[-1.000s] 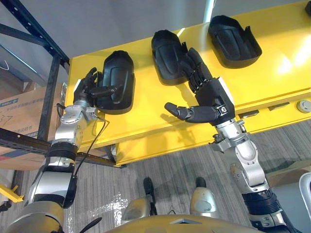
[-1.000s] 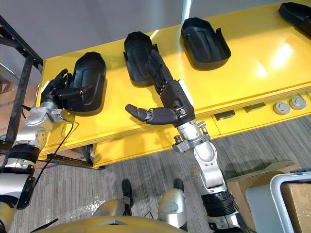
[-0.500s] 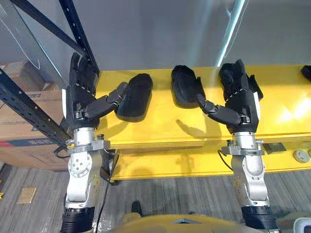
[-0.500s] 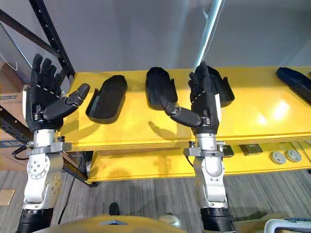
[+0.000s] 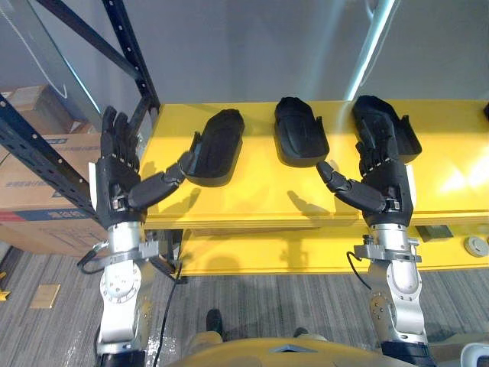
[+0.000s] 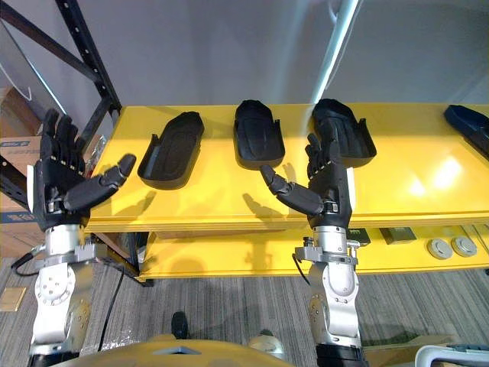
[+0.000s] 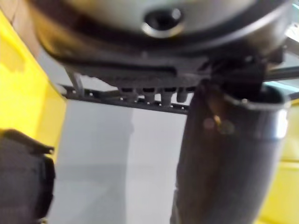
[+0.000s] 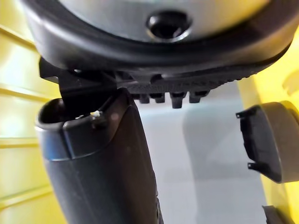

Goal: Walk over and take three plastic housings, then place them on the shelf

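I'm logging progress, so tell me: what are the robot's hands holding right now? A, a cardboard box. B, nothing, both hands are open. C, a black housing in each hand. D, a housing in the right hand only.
B: the left hand and right hand both show straight fingers with nothing in them, while the left housing, middle housing and right housing lie on the yellow table.

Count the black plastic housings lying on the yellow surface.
4. The left housing lies farthest left, the middle housing beside it, the third housing just past the right hand, and a fourth housing is cut off at the right edge; more may lie beyond.
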`<state>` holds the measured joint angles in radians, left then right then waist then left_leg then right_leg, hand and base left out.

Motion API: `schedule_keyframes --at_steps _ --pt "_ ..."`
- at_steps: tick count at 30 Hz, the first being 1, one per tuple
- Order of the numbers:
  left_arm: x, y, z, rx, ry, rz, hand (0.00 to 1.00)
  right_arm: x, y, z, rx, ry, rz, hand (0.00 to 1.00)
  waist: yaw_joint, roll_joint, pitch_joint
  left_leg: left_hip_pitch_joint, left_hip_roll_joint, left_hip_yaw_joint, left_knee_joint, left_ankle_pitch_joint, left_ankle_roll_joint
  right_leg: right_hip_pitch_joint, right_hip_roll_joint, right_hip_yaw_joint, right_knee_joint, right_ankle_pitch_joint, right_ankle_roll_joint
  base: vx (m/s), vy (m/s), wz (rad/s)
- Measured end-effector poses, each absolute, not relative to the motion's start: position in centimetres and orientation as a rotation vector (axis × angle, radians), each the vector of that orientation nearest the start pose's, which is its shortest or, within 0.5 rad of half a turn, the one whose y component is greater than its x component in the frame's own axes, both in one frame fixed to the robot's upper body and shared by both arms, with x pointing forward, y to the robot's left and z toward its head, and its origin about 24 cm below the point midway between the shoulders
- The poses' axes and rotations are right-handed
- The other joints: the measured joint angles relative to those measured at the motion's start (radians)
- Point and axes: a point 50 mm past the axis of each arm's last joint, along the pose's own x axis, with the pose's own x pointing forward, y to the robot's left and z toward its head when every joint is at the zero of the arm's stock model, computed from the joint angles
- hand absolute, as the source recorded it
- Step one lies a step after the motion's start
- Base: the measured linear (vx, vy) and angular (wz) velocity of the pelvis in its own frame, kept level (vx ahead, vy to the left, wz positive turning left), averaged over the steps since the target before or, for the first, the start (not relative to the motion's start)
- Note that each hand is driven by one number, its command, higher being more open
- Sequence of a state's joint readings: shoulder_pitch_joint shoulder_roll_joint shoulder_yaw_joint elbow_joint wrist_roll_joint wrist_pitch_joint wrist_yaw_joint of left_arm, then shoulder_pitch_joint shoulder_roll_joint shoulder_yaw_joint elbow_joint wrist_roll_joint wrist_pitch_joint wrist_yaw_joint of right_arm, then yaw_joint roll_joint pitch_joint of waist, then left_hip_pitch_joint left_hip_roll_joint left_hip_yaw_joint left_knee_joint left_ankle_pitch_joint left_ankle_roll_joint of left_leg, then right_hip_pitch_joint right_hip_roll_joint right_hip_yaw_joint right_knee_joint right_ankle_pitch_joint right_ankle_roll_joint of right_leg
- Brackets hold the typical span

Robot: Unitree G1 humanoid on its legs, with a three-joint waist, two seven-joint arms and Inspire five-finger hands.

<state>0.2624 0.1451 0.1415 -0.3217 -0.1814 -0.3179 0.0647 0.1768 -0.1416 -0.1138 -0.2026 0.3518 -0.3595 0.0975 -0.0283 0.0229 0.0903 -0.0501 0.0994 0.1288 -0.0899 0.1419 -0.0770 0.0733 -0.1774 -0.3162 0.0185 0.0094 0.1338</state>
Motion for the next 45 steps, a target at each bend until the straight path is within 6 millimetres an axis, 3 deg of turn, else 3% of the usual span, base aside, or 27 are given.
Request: schedule_keyframes --at_steps 3,5,9,19,28,33,45 --pt "17.9 22.5 9.1 0.132 -0.359 0.206 1.00 20.4 -21.5 10.2 0.132 -0.480 -0.062 1.00 0.006 0.005 0.007 -0.019 0.004 0.010 0.000 0.009 0.012 0.005 -0.003 -0.047 0.001 -0.008 0.003 0.01 -0.005 0.51" --pt "17.5 23.0 8.9 0.166 -0.339 0.198 1.00 20.4 -21.6 10.8 0.112 -0.504 -0.042 1.00 0.030 0.006 0.018 -0.016 0.004 0.025 0.000 0.012 0.014 0.014 -0.010 -0.059 0.009 -0.018 0.006 0.03 0.000 0.22" --pt "16.9 23.8 8.8 0.203 -0.318 0.188 1.00 20.4 -21.2 10.8 0.103 -0.504 0.006 1.00 0.049 0.004 0.024 -0.018 -0.005 0.034 0.000 0.016 0.016 0.013 -0.025 -0.071 0.026 -0.032 0.008 0.05 0.007 0.12" --pt "17.1 23.3 8.9 0.246 -0.300 0.031 1.00 20.7 -21.4 11.2 0.055 -0.494 0.061 1.00 0.038 0.018 0.069 -0.014 -0.032 0.028 0.000 0.020 0.020 -0.019 -0.071 -0.080 0.135 -0.093 0.017 0.02 0.000 0.06" --pt "19.2 21.3 7.2 0.217 -0.247 -0.114 1.00 20.8 -21.6 11.4 0.021 -0.491 0.087 1.00 0.017 0.032 0.097 -0.046 -0.040 0.027 0.000 0.029 0.024 -0.088 -0.094 -0.068 0.218 -0.127 0.017 -0.01 0.000 0.01" --pt "20.5 21.5 6.7 0.225 -0.231 -0.067 1.00 21.2 -21.6 12.2 -0.002 -0.516 0.109 1.00 -0.002 0.035 0.135 -0.063 -0.040 0.031 0.001 0.039 0.025 -0.126 -0.100 -0.056 0.252 -0.134 0.012 -0.03 -0.009 -0.02" --pt "23.5 21.2 8.1 0.262 -0.322 0.072 1.00 21.7 -21.5 13.0 0.000 -0.554 0.113 1.00 -0.006 0.032 0.212 -0.100 -0.042 0.051 0.005 0.061 0.031 -0.219 -0.118 -0.018 0.344 -0.158 0.007 -0.04 -0.028 -0.04"
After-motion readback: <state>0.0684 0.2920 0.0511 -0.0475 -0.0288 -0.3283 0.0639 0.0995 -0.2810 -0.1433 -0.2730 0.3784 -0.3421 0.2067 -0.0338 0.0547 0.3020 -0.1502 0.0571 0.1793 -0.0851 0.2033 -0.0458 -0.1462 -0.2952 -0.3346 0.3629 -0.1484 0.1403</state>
